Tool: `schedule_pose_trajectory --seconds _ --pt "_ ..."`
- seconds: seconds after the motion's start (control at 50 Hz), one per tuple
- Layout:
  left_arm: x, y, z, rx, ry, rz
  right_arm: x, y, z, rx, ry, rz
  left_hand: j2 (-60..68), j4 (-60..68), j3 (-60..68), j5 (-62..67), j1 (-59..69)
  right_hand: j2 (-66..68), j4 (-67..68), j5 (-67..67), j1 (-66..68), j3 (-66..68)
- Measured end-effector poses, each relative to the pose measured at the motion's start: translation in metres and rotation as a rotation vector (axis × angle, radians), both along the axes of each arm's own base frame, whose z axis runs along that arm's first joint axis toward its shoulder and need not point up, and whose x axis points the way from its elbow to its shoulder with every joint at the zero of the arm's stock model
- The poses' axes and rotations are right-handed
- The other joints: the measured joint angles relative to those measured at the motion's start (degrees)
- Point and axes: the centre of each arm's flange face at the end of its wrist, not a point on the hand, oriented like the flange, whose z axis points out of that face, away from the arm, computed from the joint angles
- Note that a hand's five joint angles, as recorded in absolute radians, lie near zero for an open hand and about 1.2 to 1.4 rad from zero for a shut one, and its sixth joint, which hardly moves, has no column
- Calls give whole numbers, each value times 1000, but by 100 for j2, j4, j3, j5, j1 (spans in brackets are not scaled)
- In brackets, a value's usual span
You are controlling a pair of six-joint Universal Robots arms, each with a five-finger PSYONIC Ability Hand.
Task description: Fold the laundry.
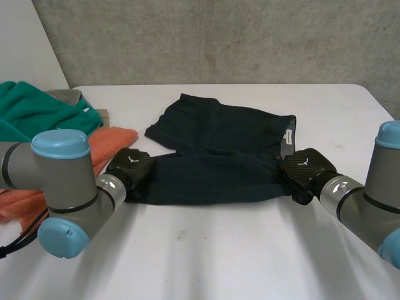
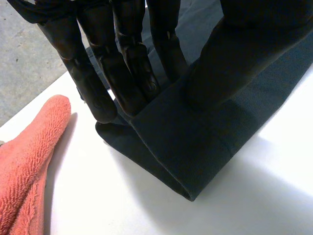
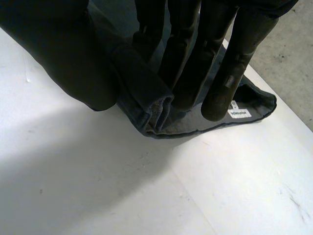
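Observation:
Dark navy shorts (image 1: 212, 144) lie across the middle of the white table (image 1: 219, 250), with the near half doubled over. My left hand (image 1: 131, 167) is at the leg end. In its wrist view, straight fingers (image 2: 98, 88) and the thumb pinch the folded edge of the shorts (image 2: 195, 147). My right hand (image 1: 303, 170) is at the waistband end. There its fingers (image 3: 220, 73) and thumb grip the rolled waistband (image 3: 151, 117), and a white label (image 3: 239, 113) shows just inside the band.
An orange towel (image 1: 106, 147) lies right beside my left hand, and also appears in the left wrist view (image 2: 24, 156). A green cloth (image 1: 37, 112) and a grey one (image 1: 65, 95) are heaped at the far left. A concrete wall stands behind the table.

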Motion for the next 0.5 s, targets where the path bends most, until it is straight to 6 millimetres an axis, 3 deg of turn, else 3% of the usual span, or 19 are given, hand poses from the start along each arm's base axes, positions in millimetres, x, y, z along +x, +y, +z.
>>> schedule_pose_trajectory --seconds 0.14,0.18,0.24,0.38,0.5 --pt "0 5 2 17 -6 -4 -4 3 1 20 42 8 12 18 11 0 0 -465 -500 -245 -25 -561" --pt "0 9 8 21 -5 -6 -7 6 4 36 71 13 12 19 13 0 0 -2584 -2521 -2188 -1992 -2672" --pt "1 14 19 20 -1 -9 -14 6 15 40 87 2 22 19 36 0 0 -3329 -3350 -3015 -2760 -3423" --pt "3 21 35 9 8 -10 -26 -3 43 33 -9 -88 23 20 43 0 0 -3410 -3461 -3183 -2841 -3601" --pt "1 18 42 -9 29 -5 -26 -4 46 78 -111 -131 23 21 43 0 0 -3479 -3577 -3280 -2946 -3691"
